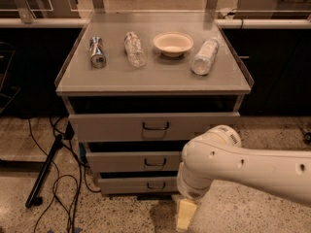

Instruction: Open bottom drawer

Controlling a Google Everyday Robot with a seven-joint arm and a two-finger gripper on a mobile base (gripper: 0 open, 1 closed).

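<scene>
Camera view: the white arm [243,164] is reaching in from the right, with its claw [185,215] hanging low over the speckled floor [252,215]. Whether the claw is apart or together cannot be told. The bottom drawer [129,185] is sitting lowest of three, its dark handle [156,184] just left of the claw. A can [97,52], a bowl [173,43] and two bottles are lying on the counter [155,79].
</scene>
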